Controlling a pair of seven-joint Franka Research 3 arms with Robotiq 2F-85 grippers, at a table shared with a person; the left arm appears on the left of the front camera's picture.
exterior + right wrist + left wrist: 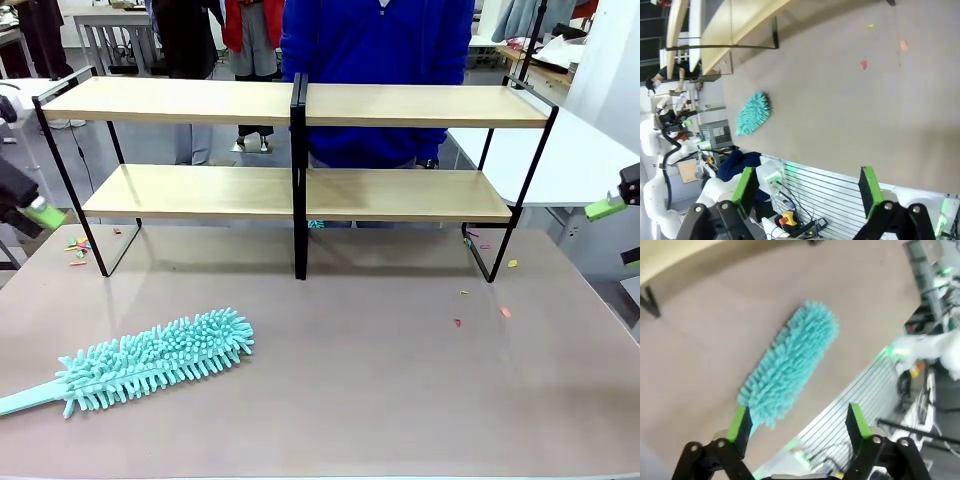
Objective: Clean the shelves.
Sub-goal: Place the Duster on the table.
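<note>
While its two green-padded fingers stand wide apart with nothing between them, the left gripper [799, 422] hangs above the pinkish surface [380, 380], and in its wrist view the teal duster [790, 360] lies just beyond the fingertips, one pad near the duster's lower end but not touching it that I can tell. From the front, that gripper [40, 212] sits at the left edge of the picture, off to the side of the shelves, with one green pad showing. The duster [150, 362] rests flat on the near left part of the surface — fluffy head pointing toward the middle, thin handle running off toward the left edge. The right gripper [807, 186] is open too, its fingers spread wide and empty over the near edge of the surface; in the front view it [612, 205] sits at the right edge, well apart from the shelves. The shelves [300, 190] stand across the far half of the surface — two tiers of light-wood boards on a thin black frame with a black centre post. Small coloured scraps [78, 247] lie by the rack's left foot and a few more [483, 300] are scattered near its right foot. A person in a blue top [380, 50] stands right behind the rack.
</note>
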